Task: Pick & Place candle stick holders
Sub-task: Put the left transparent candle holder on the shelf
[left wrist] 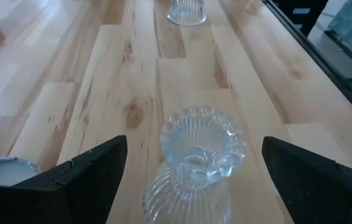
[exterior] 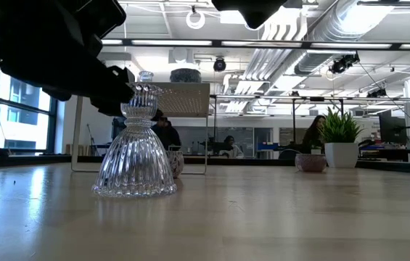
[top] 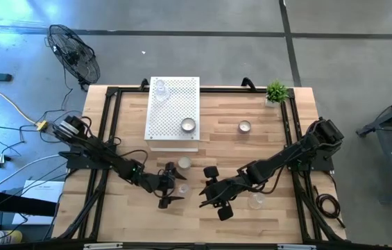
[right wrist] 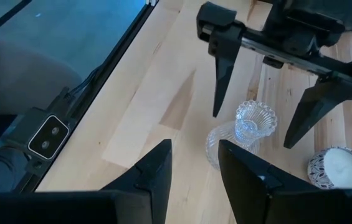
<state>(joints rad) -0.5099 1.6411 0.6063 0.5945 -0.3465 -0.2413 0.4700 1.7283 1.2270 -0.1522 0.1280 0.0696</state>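
L gripper straddles clear glass holder, jaws spread wide, no contact
Holder upright on table near front-centre; R gripper just beside, jaws narrowly apart, empty.

You are looking down on a light wooden table with a black frame along its edges. A white perforated box sits at upper centre of the high view. A small green potted plant stands at the table's upper right corner. A black floor fan stands on the concrete floor at upper left, with a yellow cable below it.
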